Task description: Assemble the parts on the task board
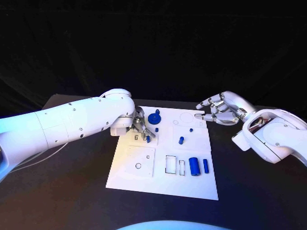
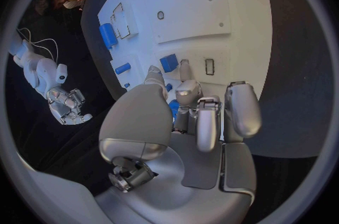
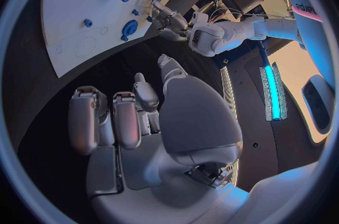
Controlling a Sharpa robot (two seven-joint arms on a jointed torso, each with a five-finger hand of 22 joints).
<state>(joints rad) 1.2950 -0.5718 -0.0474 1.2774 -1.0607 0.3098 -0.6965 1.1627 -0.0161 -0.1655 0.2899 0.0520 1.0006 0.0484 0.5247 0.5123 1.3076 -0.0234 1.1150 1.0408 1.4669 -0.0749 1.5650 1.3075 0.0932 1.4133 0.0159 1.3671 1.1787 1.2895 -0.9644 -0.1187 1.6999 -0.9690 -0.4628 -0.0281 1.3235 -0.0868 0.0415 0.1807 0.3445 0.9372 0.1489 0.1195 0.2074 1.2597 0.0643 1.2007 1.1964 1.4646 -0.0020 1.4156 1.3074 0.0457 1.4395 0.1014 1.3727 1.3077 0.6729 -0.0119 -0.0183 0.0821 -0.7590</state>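
Tabletop (image 1: 70, 191): black, with a dark curtain behind it; the white task board (image 1: 164, 184) lies in the middle.
Near edge of board: a large blue cylinder (image 1: 194, 166) and a thinner blue pin (image 1: 205, 166) lie side by side, just beside two rectangular slots.
Middle of board: a small blue peg (image 1: 181, 140) lies alone.
Left hand (image 1: 142, 128): it is over the board's far left part; the fingers are beside a small blue part (image 2: 173, 108), which still stands on the board, not yet pinched.
Far part of board: a round blue knob piece (image 1: 154, 117) stands just beside the left hand.
Right hand (image 1: 219, 111): it hovers at the far right corner of the board, fingers curled loosely and apart, holding nothing.
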